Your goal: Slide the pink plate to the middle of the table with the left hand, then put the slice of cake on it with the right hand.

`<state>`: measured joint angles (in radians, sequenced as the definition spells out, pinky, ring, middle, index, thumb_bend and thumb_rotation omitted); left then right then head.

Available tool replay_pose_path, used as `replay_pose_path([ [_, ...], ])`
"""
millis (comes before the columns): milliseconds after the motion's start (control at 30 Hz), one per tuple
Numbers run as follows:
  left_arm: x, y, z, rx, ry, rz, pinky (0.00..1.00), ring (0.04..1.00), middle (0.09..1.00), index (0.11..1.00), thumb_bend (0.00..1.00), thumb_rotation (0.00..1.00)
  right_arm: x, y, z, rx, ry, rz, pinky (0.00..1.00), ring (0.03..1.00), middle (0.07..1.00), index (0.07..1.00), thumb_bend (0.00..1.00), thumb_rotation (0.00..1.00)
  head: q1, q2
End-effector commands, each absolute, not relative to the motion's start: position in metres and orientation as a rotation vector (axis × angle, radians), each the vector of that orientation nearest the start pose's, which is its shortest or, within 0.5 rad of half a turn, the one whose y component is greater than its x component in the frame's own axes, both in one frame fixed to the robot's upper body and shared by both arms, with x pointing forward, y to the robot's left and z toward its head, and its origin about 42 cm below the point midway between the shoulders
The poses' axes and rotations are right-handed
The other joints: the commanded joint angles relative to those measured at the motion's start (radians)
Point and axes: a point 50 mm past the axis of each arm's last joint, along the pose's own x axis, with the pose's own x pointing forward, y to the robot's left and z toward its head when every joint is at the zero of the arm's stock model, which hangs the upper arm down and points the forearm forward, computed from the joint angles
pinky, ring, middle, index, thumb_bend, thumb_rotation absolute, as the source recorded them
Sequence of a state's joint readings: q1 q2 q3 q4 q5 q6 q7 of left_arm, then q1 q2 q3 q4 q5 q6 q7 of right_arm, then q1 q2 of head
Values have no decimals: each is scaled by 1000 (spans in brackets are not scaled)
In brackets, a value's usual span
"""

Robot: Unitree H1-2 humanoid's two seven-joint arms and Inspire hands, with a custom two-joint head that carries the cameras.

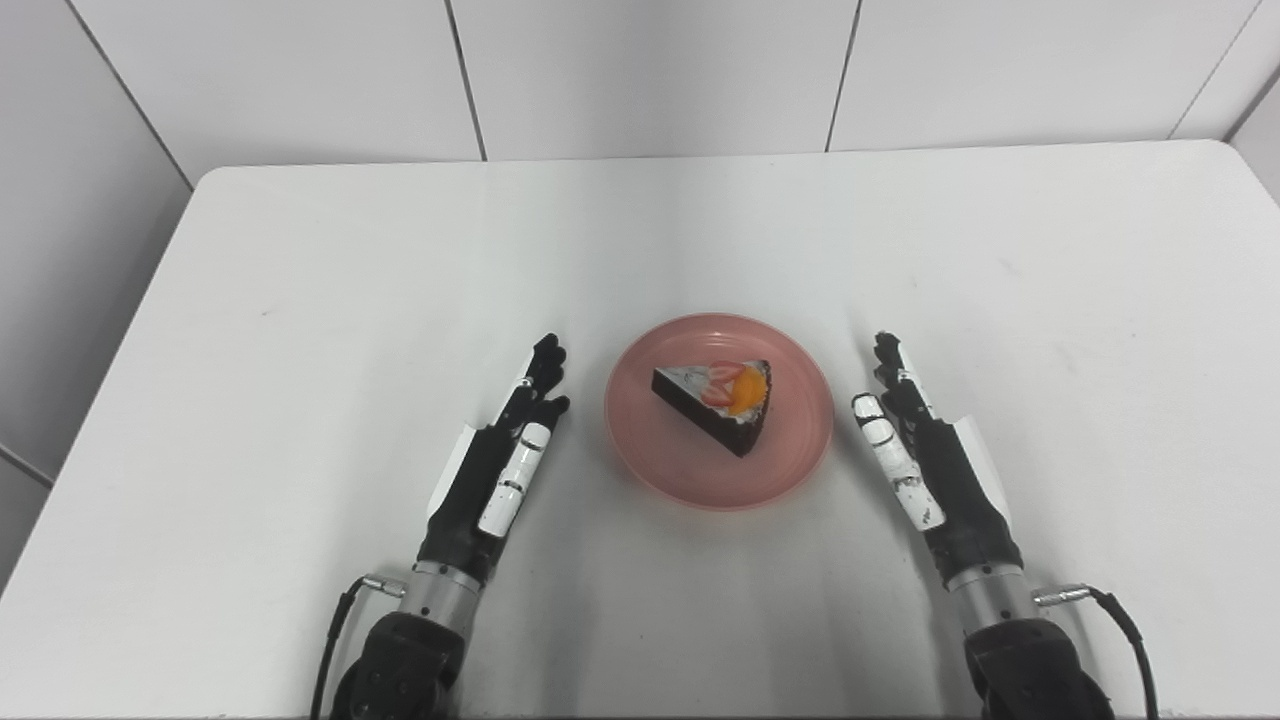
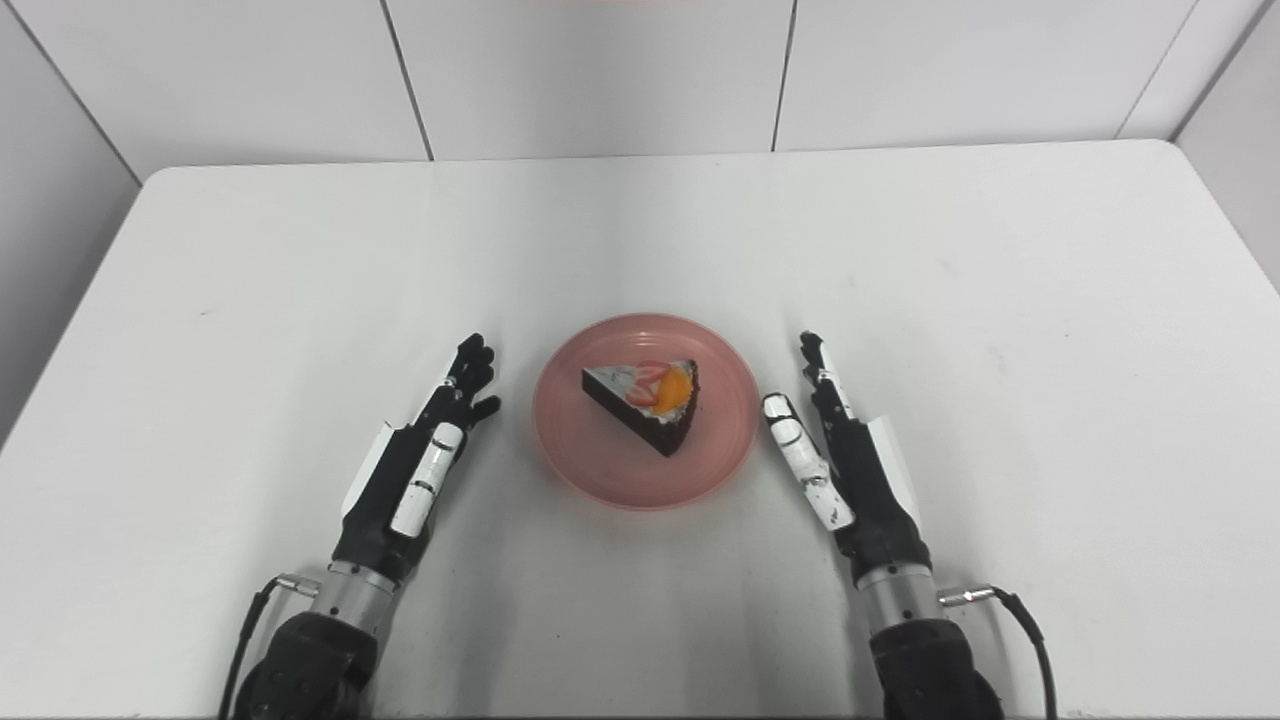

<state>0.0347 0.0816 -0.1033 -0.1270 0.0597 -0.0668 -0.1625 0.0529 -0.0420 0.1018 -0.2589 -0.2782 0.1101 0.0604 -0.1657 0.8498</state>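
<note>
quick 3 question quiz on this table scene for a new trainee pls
1. True or false: the slice of cake lies on the pink plate.
2. Multiple choice: the left hand is A) shut on the plate, B) open beside the plate, apart from it, C) resting on the cake.
3. Short answer: which side of the plate is the right hand on, and does it hold anything?

Key
1. True.
2. B.
3. The plate's right side, fingers apart, holding nothing. Both hands flank the plate on the white table.
</note>
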Motion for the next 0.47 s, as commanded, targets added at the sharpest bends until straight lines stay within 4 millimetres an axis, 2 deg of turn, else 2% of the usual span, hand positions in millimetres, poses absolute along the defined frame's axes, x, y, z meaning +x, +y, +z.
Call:
replay_pose_path([
  [0, 273, 207, 123, 158, -150, -226, 1000, 1000, 1000, 1000, 540, 1000, 266, -195, 154, -330, -179, 102, 978, 988, 985, 983, 355, 1000, 1, 1],
  [433, 272, 204, 123, 213, -197, -218, 1000, 1000, 1000, 988, 535, 1000, 267, -197, 155, -348, -168, 108, 966, 978, 974, 972, 338, 1000, 2, -2],
])
